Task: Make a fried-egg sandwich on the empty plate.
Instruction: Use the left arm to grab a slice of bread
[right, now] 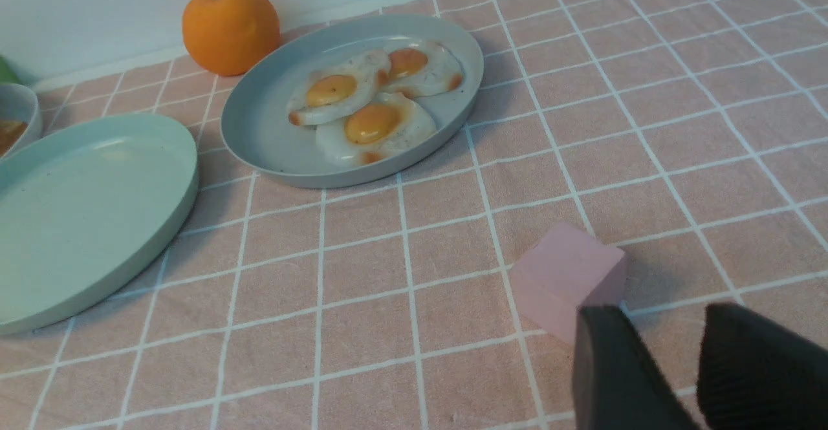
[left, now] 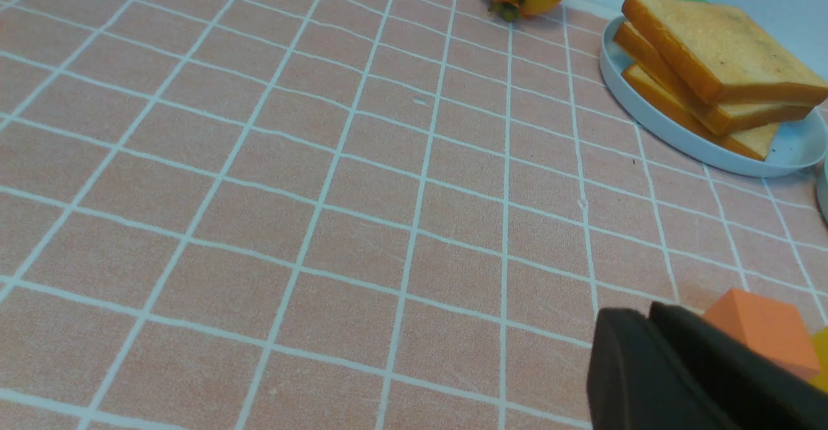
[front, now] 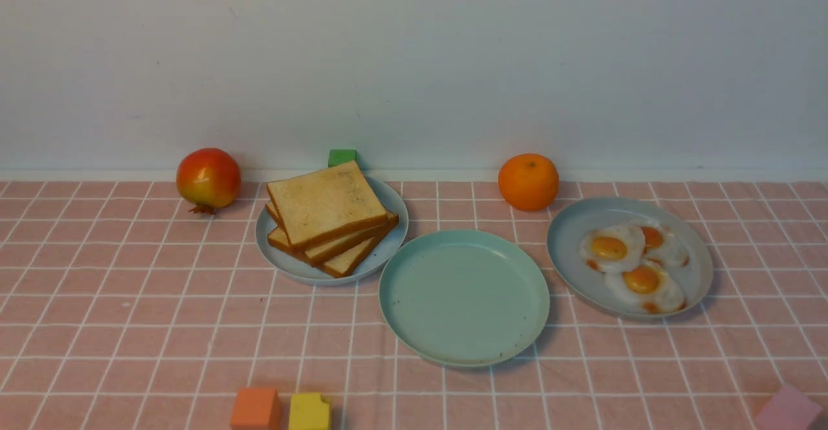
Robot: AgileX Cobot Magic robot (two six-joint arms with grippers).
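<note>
The empty plate point(front: 464, 297), mint green, lies bare at the middle of the table; the right wrist view also has it point(right: 84, 210). To its left three toast slices point(front: 326, 213) are stacked on a pale blue-grey plate point(front: 284, 265). To its right three fried eggs point(front: 611, 247) lie on another blue-grey plate point(front: 569, 223). No fried-egg sandwich is in view. Neither gripper shows in the front view. My left gripper point(left: 647, 317) is shut and holds nothing, low over the cloth near the table's front. My right gripper point(right: 666, 326) is open with nothing between its fingers.
A pomegranate point(front: 208, 179), a green block point(front: 341, 156) and an orange point(front: 528, 181) stand along the back wall. An orange block point(front: 256, 408) and a yellow block point(front: 309, 410) sit at the front edge beside my left gripper. A pink block point(right: 569, 275) lies just by my right gripper.
</note>
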